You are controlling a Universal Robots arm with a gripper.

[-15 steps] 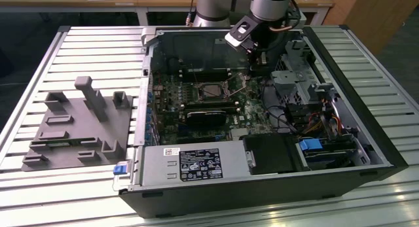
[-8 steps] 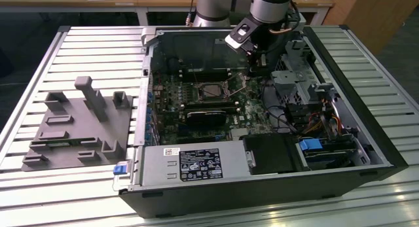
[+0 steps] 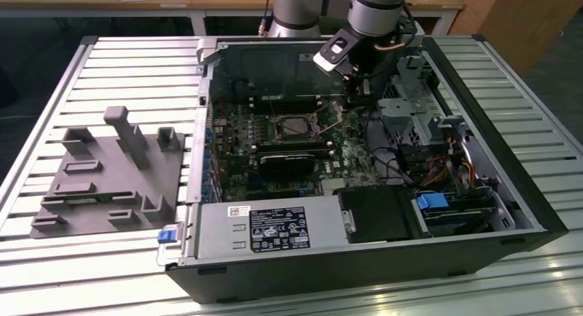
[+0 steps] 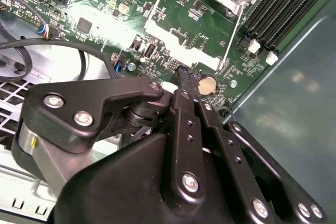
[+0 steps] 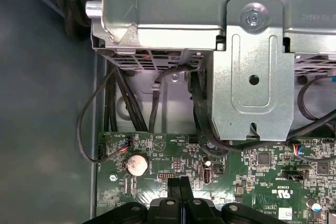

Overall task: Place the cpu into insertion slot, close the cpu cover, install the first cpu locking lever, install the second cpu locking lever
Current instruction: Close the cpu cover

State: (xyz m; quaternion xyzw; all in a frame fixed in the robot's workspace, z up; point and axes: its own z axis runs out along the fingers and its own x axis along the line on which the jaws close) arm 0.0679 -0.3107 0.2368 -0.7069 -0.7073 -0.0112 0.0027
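While the jaws stand closed above the board (image 4: pixel 105 3), the cpu cover (image 4: pixel 184 43) lies just beyond their tips.

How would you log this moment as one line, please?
gripper shut, nothing seen held | low over board beside coin cell | cover raised off slot

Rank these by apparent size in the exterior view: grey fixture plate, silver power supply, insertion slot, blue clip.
Largest to smallest:
1. grey fixture plate
2. silver power supply
3. insertion slot
4. blue clip
No two look close enough to tie.
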